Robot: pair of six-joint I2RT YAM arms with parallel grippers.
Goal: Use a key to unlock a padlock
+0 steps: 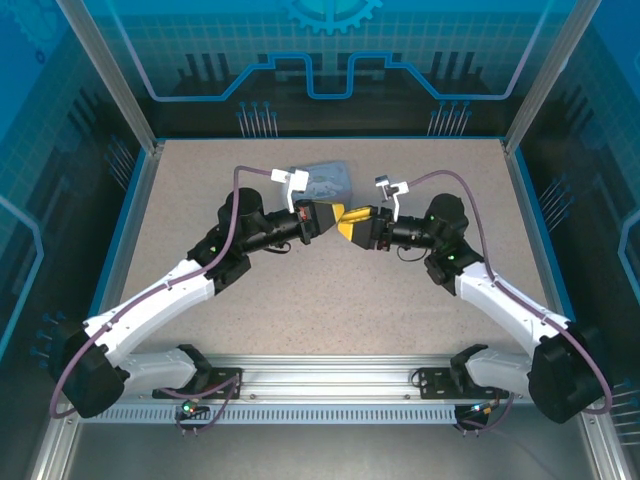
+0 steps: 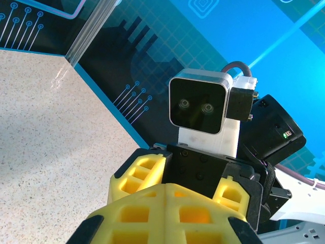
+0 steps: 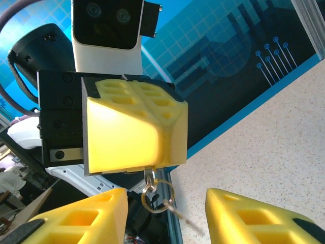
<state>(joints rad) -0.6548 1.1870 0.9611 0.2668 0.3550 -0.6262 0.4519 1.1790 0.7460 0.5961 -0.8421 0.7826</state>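
Observation:
My left gripper (image 1: pixel 328 217) is raised over the middle of the table, fingertip to fingertip with my right gripper (image 1: pixel 350 222). In the right wrist view the left gripper's yellow fingers (image 3: pixel 132 132) are pressed shut, and the silvery head of the key (image 3: pixel 151 176) sticks out below their seam. A thin metal ring (image 3: pixel 158 195) hangs from it with a second small key, blurred. My right gripper (image 3: pixel 165 218) is open just in front, a finger on each side of the ring, touching nothing. No padlock is in view; none sits between the left fingers.
A pale lilac-blue tin (image 1: pixel 325 178) lies on the speckled table just behind the two grippers. Blue-edged walls (image 1: pixel 140 200) close in the table on the left, right and back. The arms' base rail (image 1: pixel 330 385) runs along the near edge.

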